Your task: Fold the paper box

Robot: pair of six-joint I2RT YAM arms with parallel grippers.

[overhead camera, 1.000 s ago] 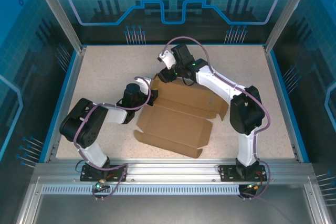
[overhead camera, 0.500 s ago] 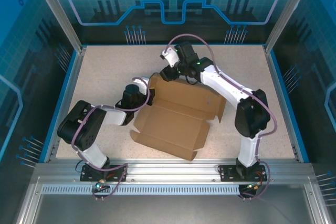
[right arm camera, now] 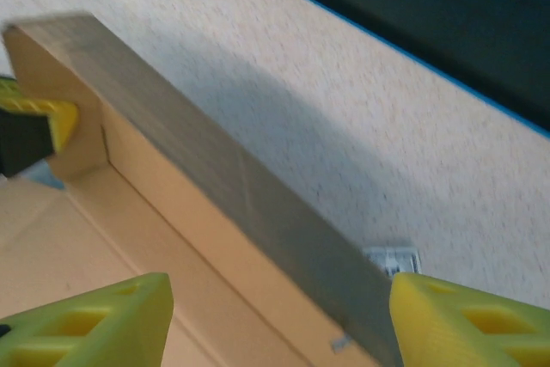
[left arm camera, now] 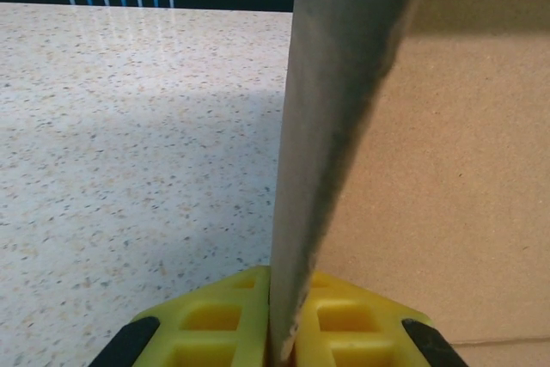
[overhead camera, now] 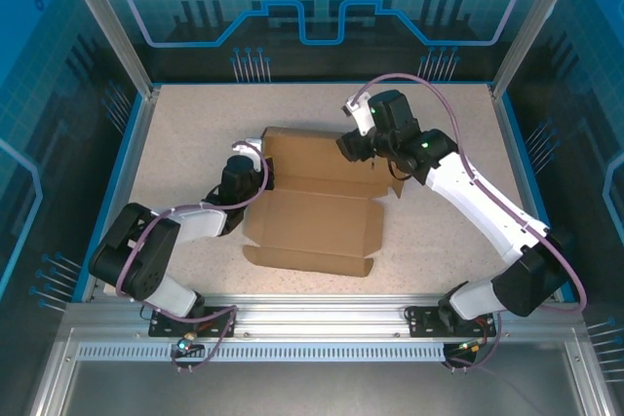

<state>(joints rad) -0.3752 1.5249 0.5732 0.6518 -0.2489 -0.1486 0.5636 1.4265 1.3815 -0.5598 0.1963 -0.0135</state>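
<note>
Two grippers are working on the paper box (overhead camera: 317, 226), which is lying near the middle of the table (overhead camera: 185, 124), between the arms.

**Progress.** Judging from the layout, folding is underway but far from complete.
- The base panel is lying flat on the table.
- The far panel (overhead camera: 322, 151) is standing up from its crease as a wall.
- The near panel (overhead camera: 310, 255), with its notched tab edge, is lying unfolded.
- Raising the side walls, tucking the tabs and closing the lid appear to be outstanding.

**End effectors.**
- The left gripper (left arm camera: 284, 337) is clamping its yellow pads onto the thin edge of an upright flap (left arm camera: 335, 109) at the box's left end.
- The right gripper (overhead camera: 354, 146) is hovering at the far right corner. Its yellow fingers (right arm camera: 94, 324) are standing wide apart on either side of the raised wall and are gripping nothing.

**Materials.**
- The box is plain brown corrugated cardboard, die-cut, with straight pressed creases and a matte, slightly fibrous face. The sheet looks stiff between creases and likely to hinge only along them.
- The table is showing a pale speckled, stone-like surface with a faint sheen.
- The finger pads are moulded yellow plastic with square recesses.
</note>
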